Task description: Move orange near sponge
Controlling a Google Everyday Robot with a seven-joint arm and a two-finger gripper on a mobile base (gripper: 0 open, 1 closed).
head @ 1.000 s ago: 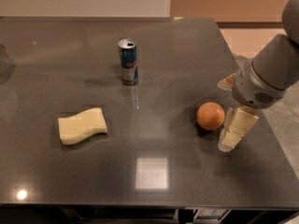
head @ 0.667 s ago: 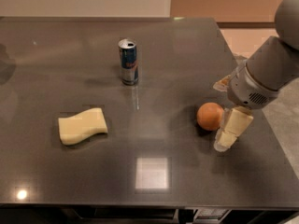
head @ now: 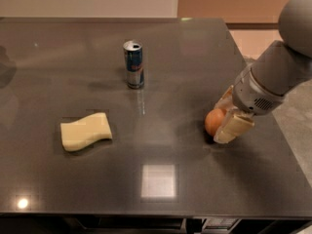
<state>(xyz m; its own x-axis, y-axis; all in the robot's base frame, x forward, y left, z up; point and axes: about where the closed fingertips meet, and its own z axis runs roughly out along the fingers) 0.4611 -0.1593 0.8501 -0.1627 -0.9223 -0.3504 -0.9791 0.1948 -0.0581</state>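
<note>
The orange (head: 213, 122) rests on the dark table at the right. My gripper (head: 222, 119) comes in from the right and straddles it. One pale finger (head: 233, 128) is in front of the fruit and covers its right side, the other shows behind it. The jaws stand open around the orange. The pale-yellow sponge (head: 86, 131) lies flat on the left of the table, far from the orange.
A blue-and-silver drink can (head: 134, 64) stands upright at the middle back. The table's (head: 161, 194) right edge runs close beside the arm, and its front edge lies below a bright light reflection.
The gripper has moved left, from beside the orange to around it. The orange, sponge and can have stayed about where they were.
</note>
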